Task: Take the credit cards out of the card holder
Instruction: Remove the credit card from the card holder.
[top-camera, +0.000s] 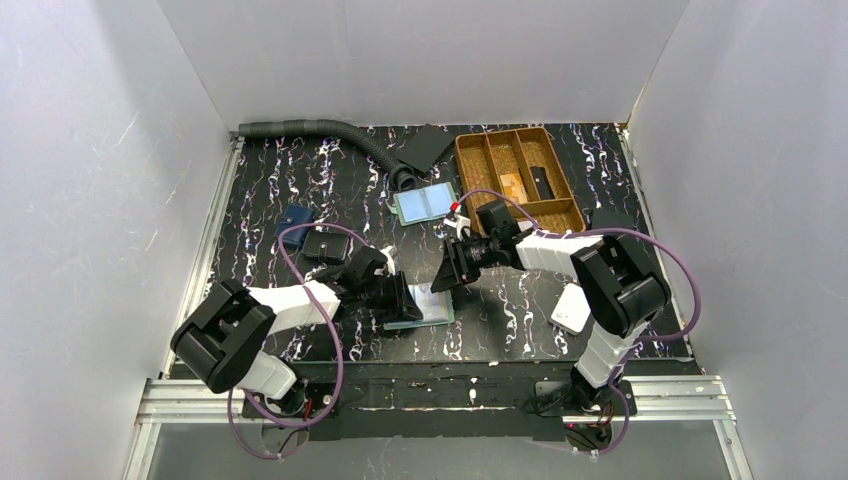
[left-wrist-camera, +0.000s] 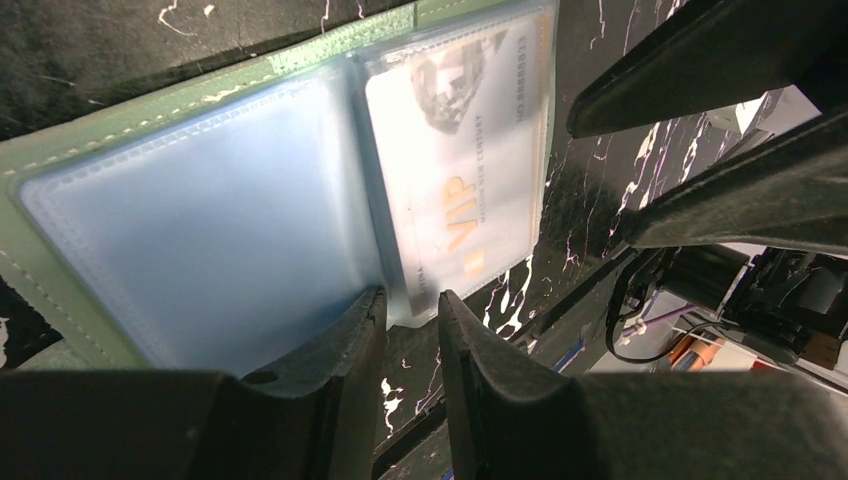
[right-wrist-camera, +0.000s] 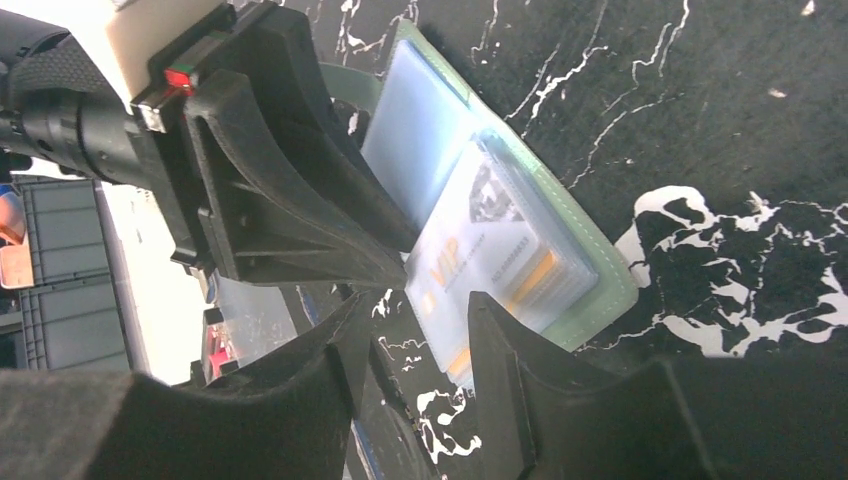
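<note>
Likely slick, thin pale VIP credit card (left-wrist-camera: 470, 170) in floppy green clear-sleeved card holder (left-wrist-camera: 200, 92): pinch its end. Left pincer (left-wrist-camera: 410, 300) hold unclear; right pincer (right-wrist-camera: 415, 310) spread.

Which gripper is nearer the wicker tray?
Right. The right gripper hovers near-left of the tray; the left gripper is farther off, over the card holder.

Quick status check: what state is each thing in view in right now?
card holder: open, lying flat.
credit card: tucked inside the holder.
left gripper: nearly closed at the holder's edge; grip unclear.
right gripper: open, holding nothing.
second holder: open, lying flat.
</note>
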